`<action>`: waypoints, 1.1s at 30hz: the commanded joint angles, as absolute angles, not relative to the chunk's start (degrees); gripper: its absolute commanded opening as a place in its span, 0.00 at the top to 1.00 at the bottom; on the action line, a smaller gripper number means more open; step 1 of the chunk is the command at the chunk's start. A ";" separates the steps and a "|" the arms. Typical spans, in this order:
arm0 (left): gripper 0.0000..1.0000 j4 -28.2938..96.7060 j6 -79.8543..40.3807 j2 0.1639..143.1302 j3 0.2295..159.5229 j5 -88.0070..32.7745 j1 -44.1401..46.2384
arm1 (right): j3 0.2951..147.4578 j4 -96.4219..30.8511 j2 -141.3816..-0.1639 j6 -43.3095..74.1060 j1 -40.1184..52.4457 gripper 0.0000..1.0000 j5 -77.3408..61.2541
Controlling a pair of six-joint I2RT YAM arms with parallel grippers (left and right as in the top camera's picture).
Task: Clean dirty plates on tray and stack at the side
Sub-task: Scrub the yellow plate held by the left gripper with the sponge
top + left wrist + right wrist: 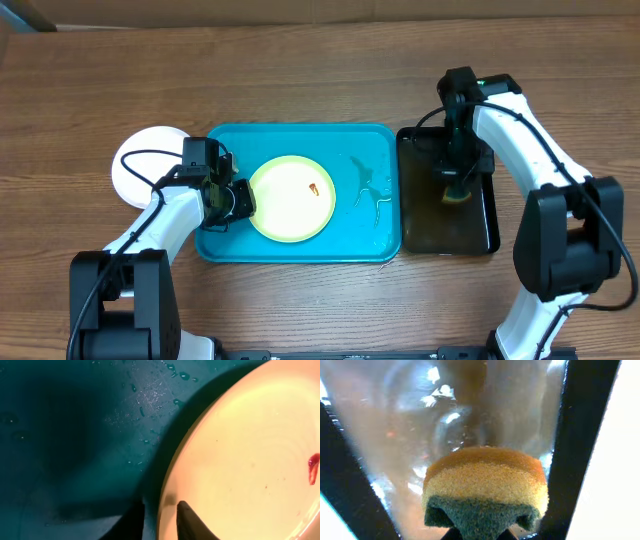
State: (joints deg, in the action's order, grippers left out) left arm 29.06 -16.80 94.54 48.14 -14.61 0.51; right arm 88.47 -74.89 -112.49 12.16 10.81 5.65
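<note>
The pale yellow-green plate (290,205) lies in the turquoise tray (370,235) and carries a small orange-brown smear (314,188). My left gripper (240,200) is at the plate's left rim. In the left wrist view its fingers (161,505) sit close together, one on each side of the plate's (250,445) rim. A white plate (140,165) rests on the table left of the tray; I cannot tell whether another lies under it. My right gripper (455,190) is shut on a yellow-and-green sponge (485,485) over the black tray (480,235).
The black tray holds brownish water, which shows in the right wrist view (420,425). Water streaks and drops (368,190) lie on the tray's right part. Wooden table lies all around, with bare room behind both trays.
</note>
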 commanded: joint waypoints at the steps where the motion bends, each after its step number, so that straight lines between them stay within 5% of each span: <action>1: 0.95 28.88 -16.73 95.15 48.16 -15.20 1.85 | 90.52 -74.02 -109.34 11.05 12.32 0.96 7.53; 7: 0.95 28.51 -16.69 95.15 48.16 -15.53 4.93 | 90.65 -73.78 -109.30 9.76 17.41 0.96 15.38; 10: 0.69 28.18 -16.67 95.15 48.16 -15.49 5.76 | 91.96 -73.45 -109.30 8.47 20.86 0.96 16.53; 12: 0.65 27.99 -16.69 95.15 48.16 -15.51 5.87 | 93.34 -73.54 -109.30 8.45 23.14 0.96 18.28; 13: 0.66 27.81 -16.69 95.15 48.16 -15.51 5.89 | 94.06 -73.36 -109.30 8.45 24.32 0.96 18.44; 16: 0.94 27.29 -16.71 95.15 48.16 -15.55 6.07 | 96.05 -71.61 -109.30 8.49 28.45 0.96 18.39; 17: 0.96 27.16 -16.69 95.15 48.16 -15.73 6.15 | 96.36 -70.78 -109.30 8.51 29.80 0.96 18.39; 33: 0.90 27.38 -16.71 95.15 48.16 -16.14 6.15 | 93.80 -54.85 -115.07 10.55 43.62 0.96 14.94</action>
State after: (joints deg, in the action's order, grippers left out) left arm 27.40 -16.58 94.54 48.14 -15.05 5.65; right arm 94.52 -55.72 -112.77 10.33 42.52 15.20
